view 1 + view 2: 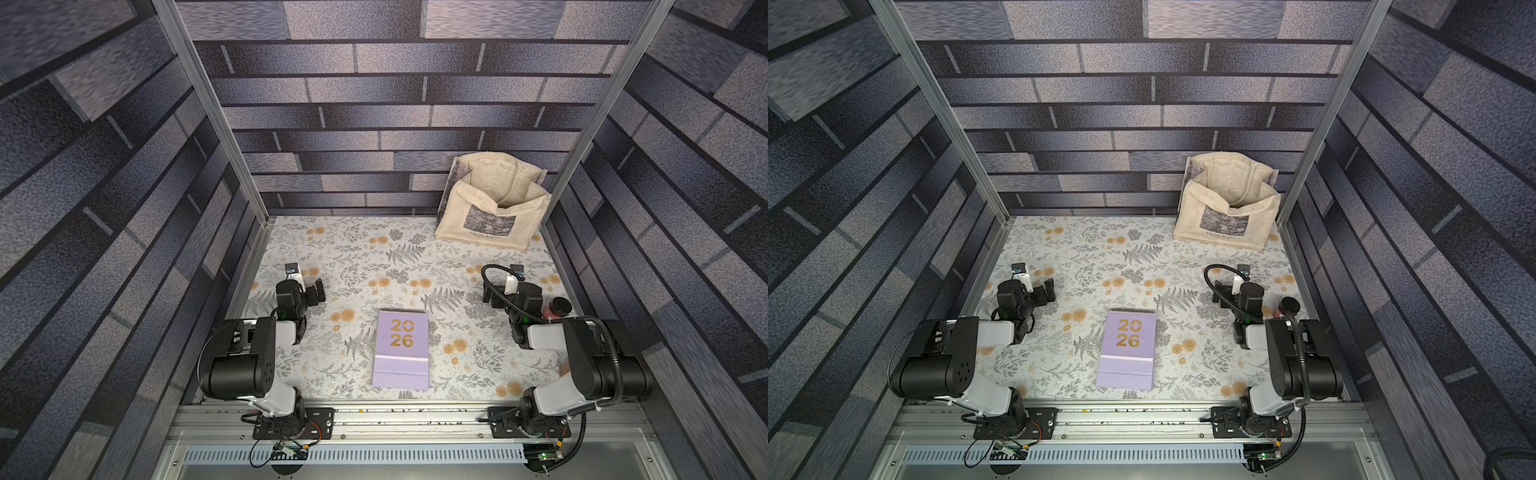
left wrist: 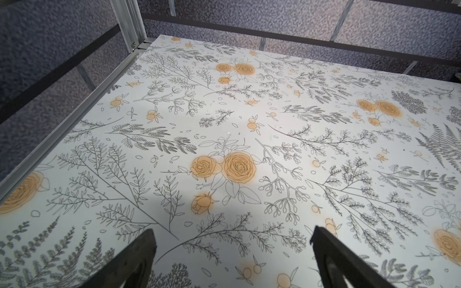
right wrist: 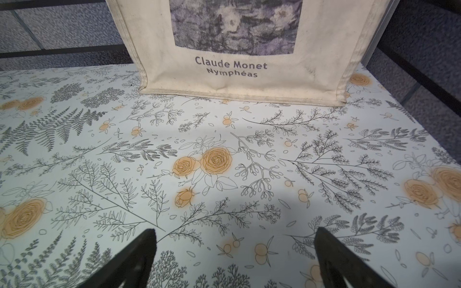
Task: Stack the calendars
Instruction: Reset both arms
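A lavender spiral-bound calendar [image 1: 401, 349] [image 1: 1128, 348] with a gold "2026" cover lies flat on the floral table near the front middle, spiral edge toward the back. No other calendar colour shows. My left gripper [image 1: 312, 293] [image 1: 1045, 291] [image 2: 233, 234] hovers open to the left of it and further back, with only tablecloth between its fingers. My right gripper [image 1: 490, 296] [image 1: 1221, 296] [image 3: 234, 234] is open to the right of the calendar and further back, also empty and facing the tote bag. Neither wrist view shows the calendar.
A cream tote bag [image 1: 494, 208] [image 1: 1228, 208] [image 3: 249, 74] printed "Claude Monet Nymphéas" stands in the back right corner. A small red jar with a black lid [image 1: 559, 307] [image 1: 1288, 306] sits by the right wall beside the right arm. Metal frame posts and walls enclose the table.
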`<state>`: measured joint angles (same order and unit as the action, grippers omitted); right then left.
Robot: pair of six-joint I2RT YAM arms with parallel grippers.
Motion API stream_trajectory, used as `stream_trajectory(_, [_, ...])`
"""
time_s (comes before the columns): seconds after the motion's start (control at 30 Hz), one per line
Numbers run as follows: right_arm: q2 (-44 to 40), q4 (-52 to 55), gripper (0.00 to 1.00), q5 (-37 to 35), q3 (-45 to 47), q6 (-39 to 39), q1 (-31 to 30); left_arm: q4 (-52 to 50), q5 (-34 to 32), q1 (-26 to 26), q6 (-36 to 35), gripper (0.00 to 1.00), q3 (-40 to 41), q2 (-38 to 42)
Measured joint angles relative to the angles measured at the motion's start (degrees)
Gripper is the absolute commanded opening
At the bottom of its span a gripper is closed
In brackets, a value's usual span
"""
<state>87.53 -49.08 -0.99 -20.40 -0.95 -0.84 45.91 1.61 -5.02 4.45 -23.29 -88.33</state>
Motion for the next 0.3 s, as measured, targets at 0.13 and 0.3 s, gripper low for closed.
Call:
stream_trajectory(0.13, [0.00,-0.50,1.00,-0.02,0.00,0.00,0.00,0.31,-0.48,0.07,-0.02,1.00,-0.02,0.00])
stream_trajectory(0.3, [0.00,-0.55,1.00,-0.46,-0.04,0.04,-0.04,0.37,-0.61,0.07,0.00,1.00,-0.02,0.00])
